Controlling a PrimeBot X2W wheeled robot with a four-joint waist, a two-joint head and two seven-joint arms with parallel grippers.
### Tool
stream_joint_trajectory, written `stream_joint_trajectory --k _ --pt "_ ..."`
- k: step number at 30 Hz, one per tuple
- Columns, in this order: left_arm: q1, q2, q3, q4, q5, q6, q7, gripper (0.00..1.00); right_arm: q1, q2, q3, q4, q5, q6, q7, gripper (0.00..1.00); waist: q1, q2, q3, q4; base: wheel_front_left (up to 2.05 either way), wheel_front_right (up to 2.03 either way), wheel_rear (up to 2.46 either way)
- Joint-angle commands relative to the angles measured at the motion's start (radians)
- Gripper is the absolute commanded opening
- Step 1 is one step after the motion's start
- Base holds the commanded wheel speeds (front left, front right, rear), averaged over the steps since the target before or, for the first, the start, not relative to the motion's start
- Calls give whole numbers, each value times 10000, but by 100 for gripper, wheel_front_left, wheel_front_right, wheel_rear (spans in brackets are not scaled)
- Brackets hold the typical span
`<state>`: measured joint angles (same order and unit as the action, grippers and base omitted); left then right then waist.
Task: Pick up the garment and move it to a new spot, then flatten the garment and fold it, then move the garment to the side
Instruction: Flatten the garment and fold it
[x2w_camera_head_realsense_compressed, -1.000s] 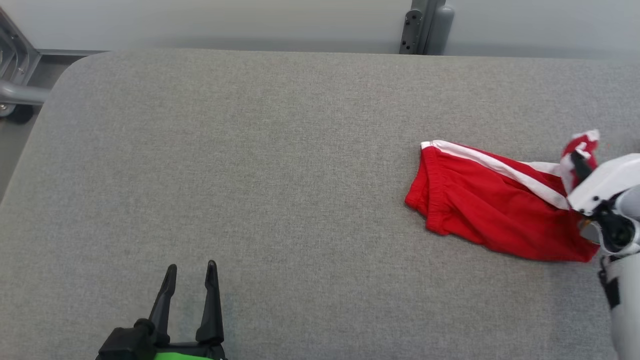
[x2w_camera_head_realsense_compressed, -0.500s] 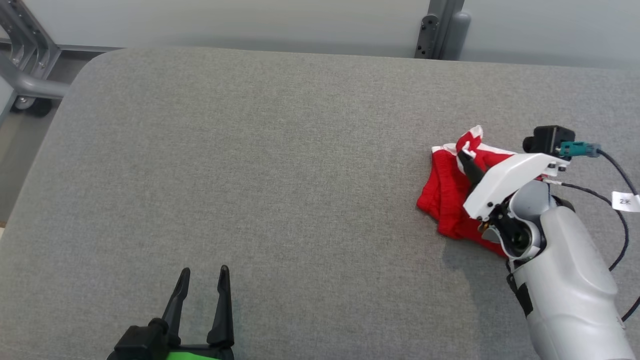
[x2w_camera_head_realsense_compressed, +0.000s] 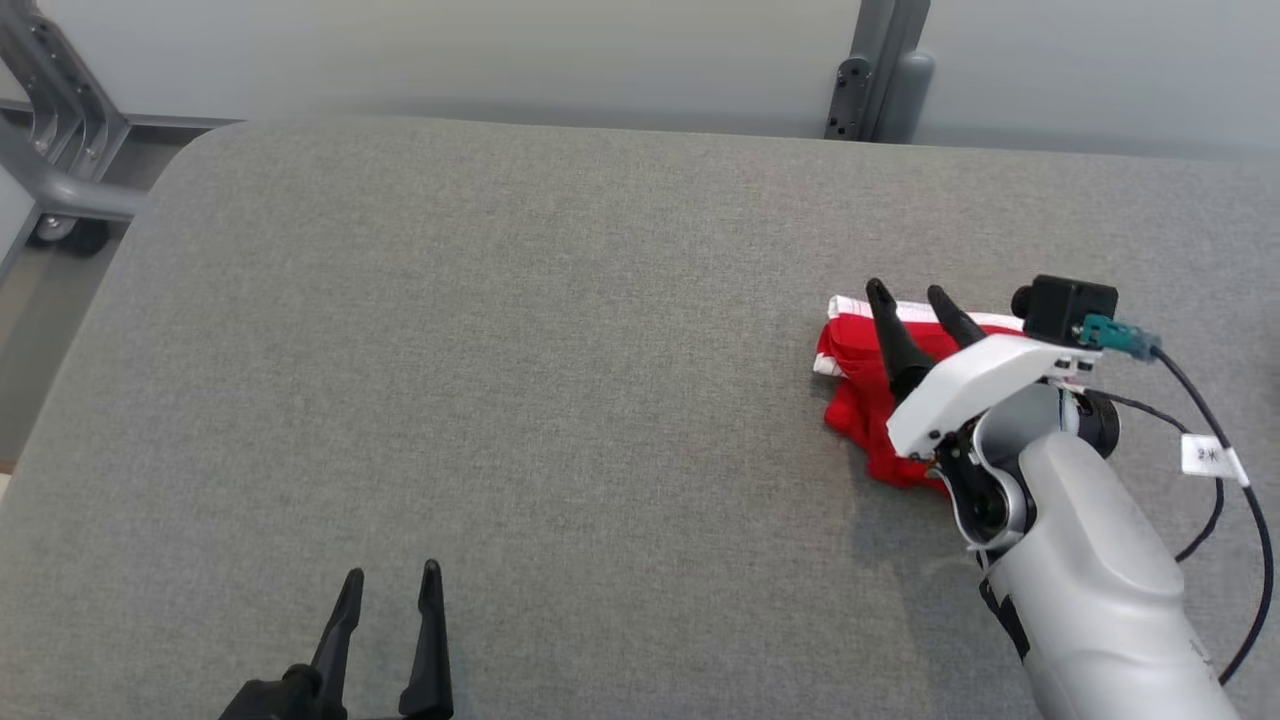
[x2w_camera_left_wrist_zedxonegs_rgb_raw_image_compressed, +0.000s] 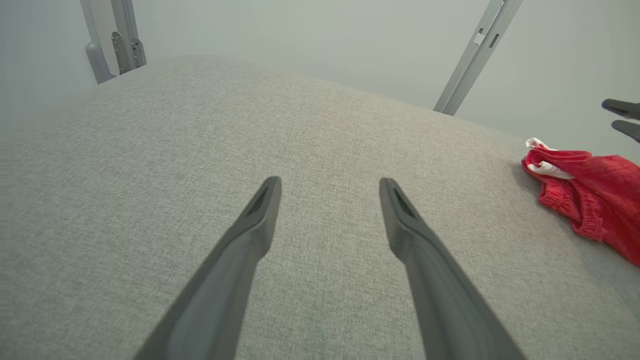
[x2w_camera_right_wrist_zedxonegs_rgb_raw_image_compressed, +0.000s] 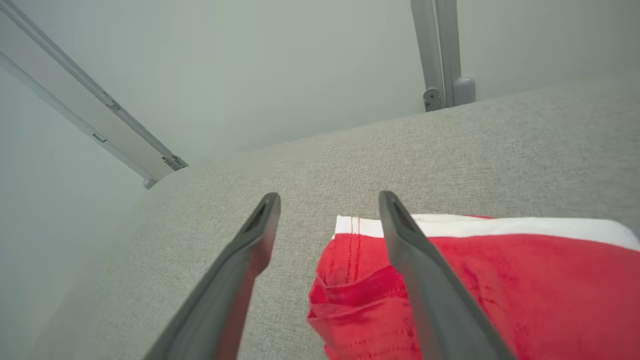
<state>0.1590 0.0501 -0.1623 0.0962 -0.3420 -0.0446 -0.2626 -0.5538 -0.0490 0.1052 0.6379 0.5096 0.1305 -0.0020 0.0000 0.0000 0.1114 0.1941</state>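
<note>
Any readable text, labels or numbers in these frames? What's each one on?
"2" followed by one mark too blurred to read: on the white tag hanging from the black cable beside the right arm.
No lettering is visible on the red garment or the grey table.

One garment (x2w_camera_head_realsense_compressed: 852, 402), one table (x2w_camera_head_realsense_compressed: 500, 350), two tools: left tool (x2w_camera_head_realsense_compressed: 392, 572), right tool (x2w_camera_head_realsense_compressed: 907, 289).

Above grey fabric surface (x2w_camera_left_wrist_zedxonegs_rgb_raw_image_compressed: 150, 150), left pincer (x2w_camera_left_wrist_zedxonegs_rgb_raw_image_compressed: 330, 184) with jaws apart; bunched red garment (x2w_camera_left_wrist_zedxonegs_rgb_raw_image_compressed: 595, 200) far right.
</note>
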Motion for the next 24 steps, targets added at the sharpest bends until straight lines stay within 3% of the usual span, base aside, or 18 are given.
stream_joint_trajectory --k 1,6,10,15,19,24 --pt "232 15 120 -18 45 34 -24 100 521 -43 35 -368 -267 3 -456 100 0 0 -334 -327 0 0 0" --pt "796 15 433 -153 90 90 -24 100 2281 -713 -372 -1896 -1591 -2 -1854 100 0 0 -941 -1012 0 0 0" --pt "1108 15 605 -226 143 72 -24 100 3893 -1147 -1639 -2925 -2775 1 -2475 100 0 0 -1254 -1420 0 0 0" --pt "1083 18 900 -429 165 126 -24 100 5632 -1048 -2830 -4142 -3983 1 -2629 100 0 0 -1386 -1633 0 0 0" --pt "1053 18 1089 -328 252 -2 -24 100 6882 -1085 -2721 -4756 -4417 0 -2627 100 0 0 -1472 -1543 0 0 0" --pt "901 18 1314 -146 489 -272 -24 100 7382 -868 -2781 -5150 -4511 0 -2630 100 0 0 -1499 -1244 0 0 0"
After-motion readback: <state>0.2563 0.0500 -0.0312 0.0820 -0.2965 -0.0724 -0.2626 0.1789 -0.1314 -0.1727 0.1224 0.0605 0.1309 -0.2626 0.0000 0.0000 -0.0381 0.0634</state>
